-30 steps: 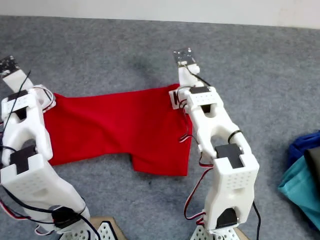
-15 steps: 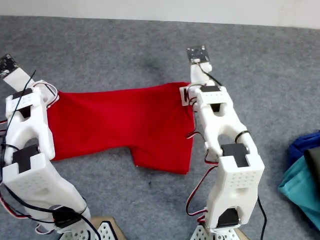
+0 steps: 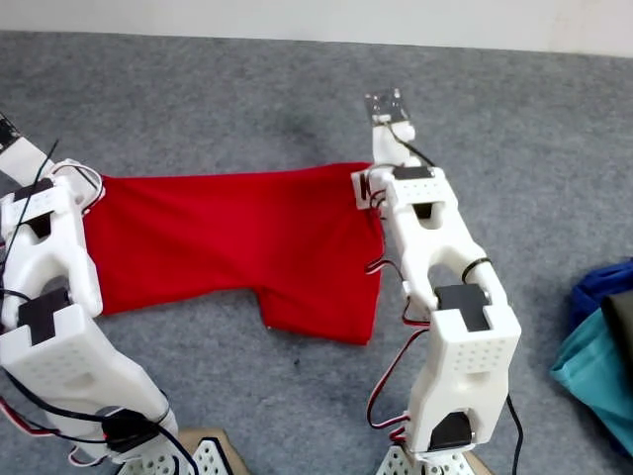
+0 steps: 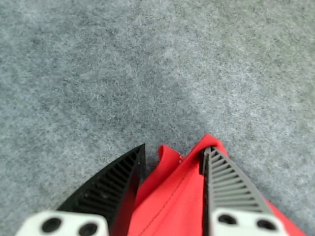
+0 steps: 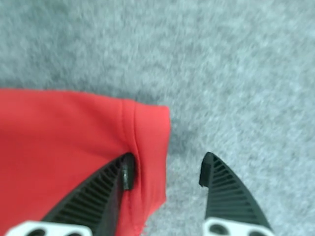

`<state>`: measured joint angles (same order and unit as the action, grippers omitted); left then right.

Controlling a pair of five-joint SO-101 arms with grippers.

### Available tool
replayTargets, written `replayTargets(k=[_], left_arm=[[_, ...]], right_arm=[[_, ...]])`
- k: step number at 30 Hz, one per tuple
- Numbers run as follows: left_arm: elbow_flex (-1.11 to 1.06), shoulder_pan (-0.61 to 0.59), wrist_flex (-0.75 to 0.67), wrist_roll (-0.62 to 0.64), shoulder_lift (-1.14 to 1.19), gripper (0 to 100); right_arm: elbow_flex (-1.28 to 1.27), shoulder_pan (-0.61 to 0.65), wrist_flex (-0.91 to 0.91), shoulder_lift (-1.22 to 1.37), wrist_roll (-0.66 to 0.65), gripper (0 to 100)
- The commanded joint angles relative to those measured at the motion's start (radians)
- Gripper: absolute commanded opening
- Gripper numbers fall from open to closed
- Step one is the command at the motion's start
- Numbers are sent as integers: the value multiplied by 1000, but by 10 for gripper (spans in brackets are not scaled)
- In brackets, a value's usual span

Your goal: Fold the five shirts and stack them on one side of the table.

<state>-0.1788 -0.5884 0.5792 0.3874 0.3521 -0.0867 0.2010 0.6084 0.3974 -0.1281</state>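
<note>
I have the red shirt (image 3: 227, 247) lying flat on the grey felt-like table cover (image 3: 198, 89), spread left to right between my two arms, with one flap reaching toward the near side. The felt is a mottled grey and runs to a pale strip of wall (image 3: 297, 20) at the far edge.

The left gripper (image 4: 173, 150) is at the shirt's left end. Its jaws stand apart, not clenched, and a bunched corner of red cloth with a stitched seam sits between them, felt beyond the tips.

The right gripper (image 5: 167, 162) is at the shirt's far right corner, released. One finger (image 5: 125, 174) rests on the hemmed edge of the cloth, where a small crease runs up from it, and the other is off the shirt over bare felt.

At the right edge of the table lies a heap of blue and teal cloth (image 3: 593, 366), well apart from the red shirt.
</note>
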Motion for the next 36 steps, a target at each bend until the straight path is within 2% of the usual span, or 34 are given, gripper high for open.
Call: replayTargets(k=[1,7,13,20,30,32,34,35,36], left_arm=[[45,-13,-21,5,-16,194],[97,27,-3,-78,-18,194],[182,91,199,-80,-119,194],[173,93,379,-80,-237,192],[171,39,402,-81,-243,187],[171,44,465,-81,-245,150],[179,61,526,-84,-248,66],[182,71,545,-103,-249,10],[183,79,560,-144,-255,5]], right_arm=[[54,2,8,-101,5,235],[-5,7,4,-134,6,235],[-10,8,4,-134,6,235],[-10,4,7,-134,8,235],[-12,2,48,-139,8,235],[-8,10,125,-151,9,235],[-12,28,183,-200,28,222],[-24,38,196,-236,38,196],[-61,42,199,-280,38,162]])
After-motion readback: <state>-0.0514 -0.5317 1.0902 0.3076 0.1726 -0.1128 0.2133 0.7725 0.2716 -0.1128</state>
